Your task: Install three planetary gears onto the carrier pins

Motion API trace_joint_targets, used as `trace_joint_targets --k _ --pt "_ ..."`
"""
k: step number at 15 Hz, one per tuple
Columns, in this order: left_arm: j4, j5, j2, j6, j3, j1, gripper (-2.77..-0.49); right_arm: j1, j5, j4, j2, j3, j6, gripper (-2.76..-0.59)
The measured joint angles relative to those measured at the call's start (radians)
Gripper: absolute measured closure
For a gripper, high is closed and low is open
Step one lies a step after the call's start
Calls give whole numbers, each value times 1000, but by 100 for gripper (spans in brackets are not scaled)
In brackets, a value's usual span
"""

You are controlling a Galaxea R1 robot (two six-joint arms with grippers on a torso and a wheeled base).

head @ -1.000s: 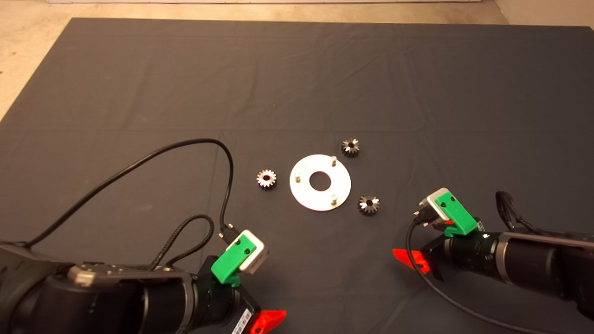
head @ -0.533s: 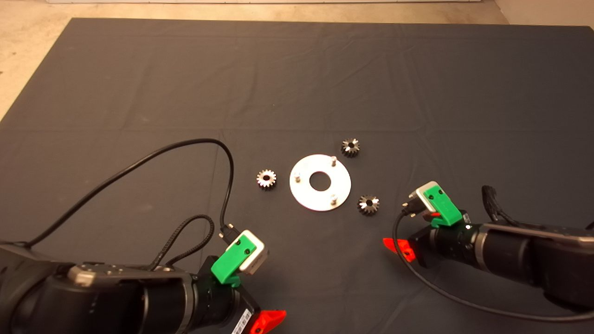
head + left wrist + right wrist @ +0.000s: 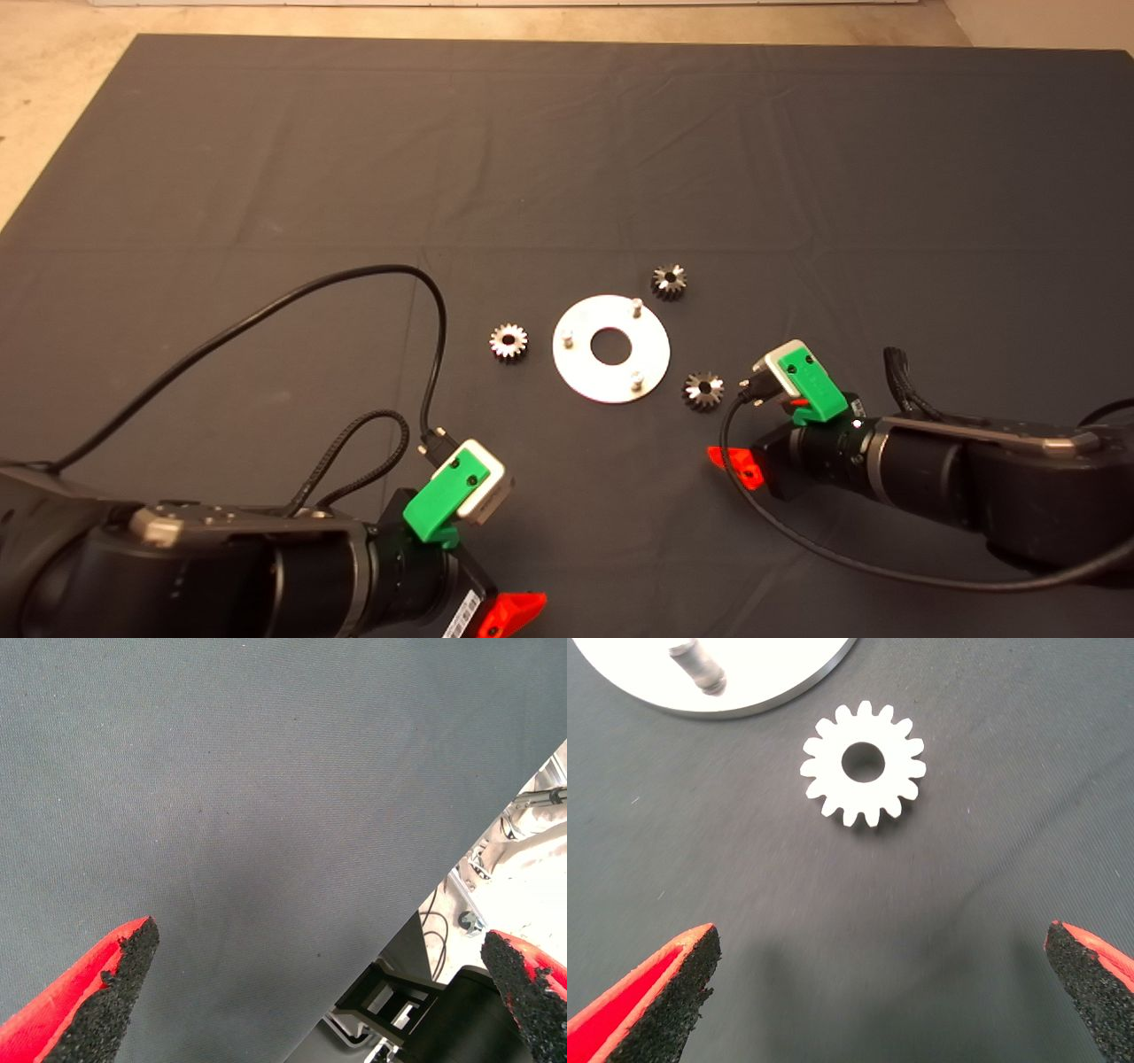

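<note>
My left gripper (image 3: 310, 992) is holding still above the near left of the dark grey mat (image 3: 567, 159), its red fingers spread wide over bare cloth; only its wrist view is showing the mat's edge with pale floor and metal framework beyond it.

Moving rightward in the head view, the leftmost small shiny steel toothed gear (image 3: 508, 341) is lying flat just beside the flat round silver disc with a centre hole (image 3: 611, 348). Three short silver studs are standing upright on that disc, at its left (image 3: 568, 337), far (image 3: 636, 307) and near (image 3: 636, 380) edges, all bare. A second gear (image 3: 669, 282) is sitting just beyond the disc's far right rim, and a third (image 3: 703, 390) just off its near right rim.

My right gripper (image 3: 877, 992) is reaching in from the right, low, tilted steeply down and pointing at that third gear (image 3: 864, 763). Its wrist view is showing what the head view hides: both black-padded fingers (image 3: 664, 992) parted wide, the gear lying ahead of them, untouched, beside the disc's rim (image 3: 744, 700) and one stud (image 3: 698, 665).
</note>
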Motion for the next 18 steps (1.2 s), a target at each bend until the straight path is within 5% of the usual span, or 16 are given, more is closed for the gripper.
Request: trace_joint_targets --k 10,14,18 --pt "0 0 10 -20 0 0 -264 3 0 0 48 -60 0 -275" --pt "0 1 13 -20 0 0 -264 36 1 -1 66 -89 4 -275" --pt "0 0 13 -21 0 0 -264 39 30 -5 66 -117 4 -269"
